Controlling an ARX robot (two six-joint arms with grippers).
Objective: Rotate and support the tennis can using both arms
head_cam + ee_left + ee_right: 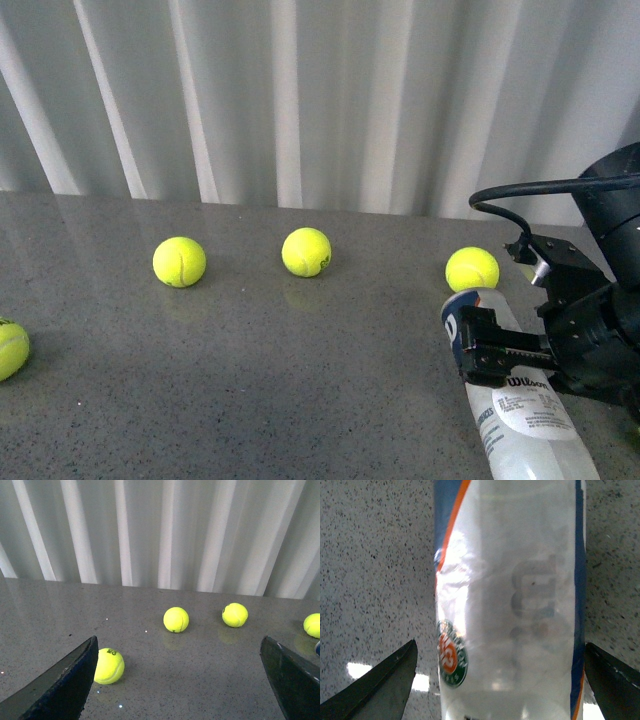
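The tennis can [520, 410] lies on its side on the grey tabletop [300, 400]. Its long axis runs from the robot's near edge away toward the pleated curtain [300, 100], and its far, blue-banded end stops just short of a tennis ball [472, 268]. The right hand [505, 350] hangs directly over the can's far half, reaching in from the can's right. The right wrist view shows that hand's fingers [385, 690] spread wide, one on each side of the can's round body and set square across its long axis. A strip of bare tabletop shows on both sides, so nothing is gripped. The left hand [178, 638] does not appear in the front view. Its own camera shows it just as wide, with nothing between its fingers, looking over open tabletop and loose balls that lie to the can's left. The right hand is plainly the nearer of the two and already straddles the can, so closing should pinch it across its width. The smooth tube looks free to roll about its long axis. The left hand would have to come across to the can before it could lend support.
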